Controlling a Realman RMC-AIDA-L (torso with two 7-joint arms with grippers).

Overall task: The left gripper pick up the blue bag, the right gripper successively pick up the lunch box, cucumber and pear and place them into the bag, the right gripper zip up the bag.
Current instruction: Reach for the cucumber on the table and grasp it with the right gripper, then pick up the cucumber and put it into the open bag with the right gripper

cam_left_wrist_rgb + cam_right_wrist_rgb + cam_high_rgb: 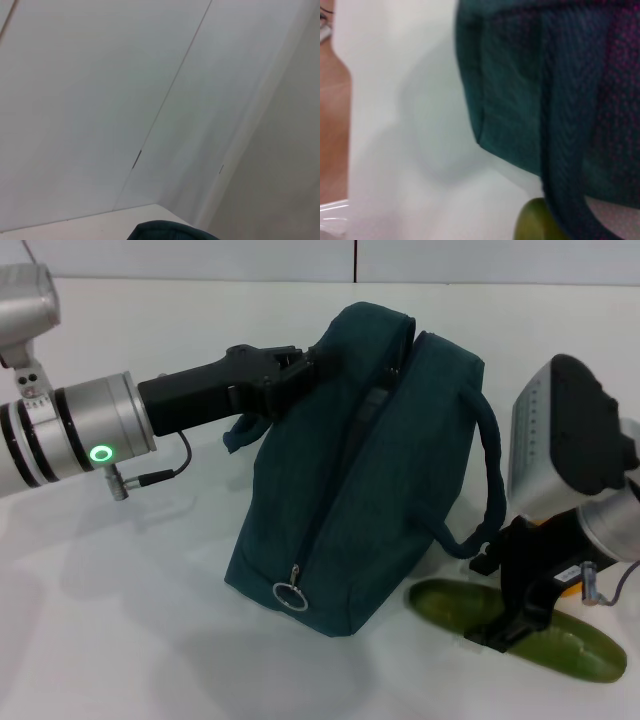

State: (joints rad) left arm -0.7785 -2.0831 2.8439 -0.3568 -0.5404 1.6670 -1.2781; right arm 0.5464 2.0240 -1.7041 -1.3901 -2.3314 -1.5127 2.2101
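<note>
Right gripper (515, 625) over cucumber (450, 602), fingers unclear | left gripper (300, 365) fingers clamp blue bag (370, 490)

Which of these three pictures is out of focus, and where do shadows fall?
Head view: sharp; the blue bag throws a soft shadow on the table toward the camera. Right wrist view: blurred, the bag and its handle too close. Left wrist view: even light, mostly plain wall.
</note>
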